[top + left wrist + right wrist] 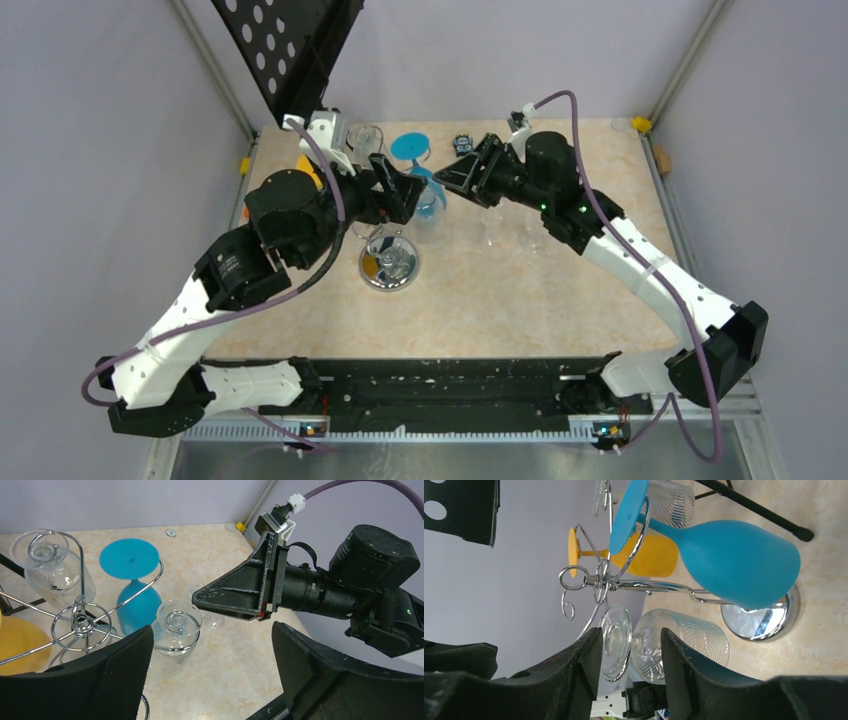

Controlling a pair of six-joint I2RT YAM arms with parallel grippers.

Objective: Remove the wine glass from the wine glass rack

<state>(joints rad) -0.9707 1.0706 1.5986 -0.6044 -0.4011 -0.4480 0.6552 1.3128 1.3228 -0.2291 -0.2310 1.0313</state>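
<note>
Right end effector [630,632]: jaws part-way apart, one finger on either side of the foot and stem of the clear wine glass [684,642]; cannot tell if they touch it, nothing pinched.
Left end effector [211,630]: jaws spread wide, holding nothing, just beside the wine glass rack [624,585].
Counter [560,300]: beige, mottled; carries the rack.
Wine glass rack: silver wire, upright on its round chrome base [764,622].
Blue wine glass [734,562]: hangs bowl-down from a hook arm.
Clear wine glass: hangs bowl-down on the neighbouring arm, not yet off the rack.
Yellow wine glass [649,555]: hangs on the rack's far side.
</note>
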